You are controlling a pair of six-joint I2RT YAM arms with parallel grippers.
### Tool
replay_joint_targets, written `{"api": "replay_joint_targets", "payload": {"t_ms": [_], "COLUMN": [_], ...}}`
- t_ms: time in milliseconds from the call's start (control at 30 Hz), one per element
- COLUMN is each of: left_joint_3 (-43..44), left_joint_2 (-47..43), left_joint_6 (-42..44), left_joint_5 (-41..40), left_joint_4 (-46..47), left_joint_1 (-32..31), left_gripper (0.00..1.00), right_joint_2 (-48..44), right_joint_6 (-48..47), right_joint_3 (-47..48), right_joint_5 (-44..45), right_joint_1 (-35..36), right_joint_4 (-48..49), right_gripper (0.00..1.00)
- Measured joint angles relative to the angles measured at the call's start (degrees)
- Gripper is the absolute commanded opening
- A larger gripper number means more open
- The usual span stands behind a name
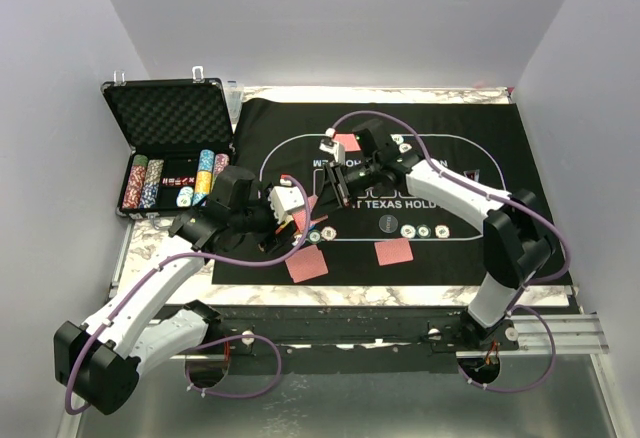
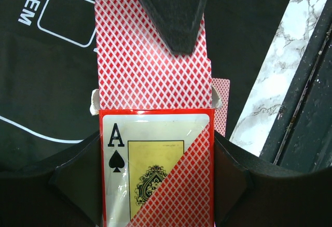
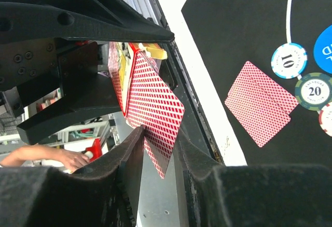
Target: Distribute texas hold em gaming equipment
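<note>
My left gripper (image 2: 155, 185) is shut on the red card box (image 2: 155, 170), the one with the ace of spades on its front, and holds it above the mat's near left part (image 1: 287, 201). Red-backed playing cards (image 2: 150, 56) stick out of its open top. My right gripper (image 3: 158, 149) stands at those cards (image 3: 155, 102). Its jaws are a little apart, with a card corner slanting loosely between them. One right finger (image 2: 176, 14) lies over the cards. More cards (image 1: 307, 264) (image 1: 393, 252) (image 1: 347, 142) lie face down on the mat beside striped poker chips (image 1: 424, 231) and a blue button disc (image 3: 324, 48).
The black felt mat (image 1: 500, 158) covers most of the marble table. The open foam-lined case (image 1: 170, 118) stands at the far left with rows of chips (image 1: 150, 183) in it. A chip marked 10 (image 3: 289, 60) and one marked 20 (image 3: 314, 90) lie by a pair of cards (image 3: 259, 102).
</note>
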Motion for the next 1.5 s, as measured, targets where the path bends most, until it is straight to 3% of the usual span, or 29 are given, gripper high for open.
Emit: {"api": "replay_joint_targets", "payload": {"t_ms": [167,400,867,1500], "left_joint_3": [0.0,0.0,-0.02,0.74], "left_joint_2": [0.0,0.02,0.0,-1.22], "left_joint_6": [-0.04,0.02,-0.26,-2.75], "left_joint_5": [0.0,-0.02,-0.04,-0.13], "left_joint_4": [0.09,0.11,0.17,-0.09], "left_joint_1": [0.0,0.0,0.39,3.02], "left_gripper": [0.0,0.0,0.0,0.0], "right_joint_2": [-1.57,-2.69,-4.24,27.08], "right_joint_6": [-0.92,-1.29,2.82,-1.33], "right_joint_3": [-0.17,-0.76,0.09,25.07], "right_joint_5": [0.02,-0.72,-3.91,13.57], "right_joint_1": [-1.22,-2.89,-16.92,-19.63], "right_joint_4": [-0.63,-1.07,1.33,3.3], "right_gripper": [0.25,0.01,0.01,0.01]}}
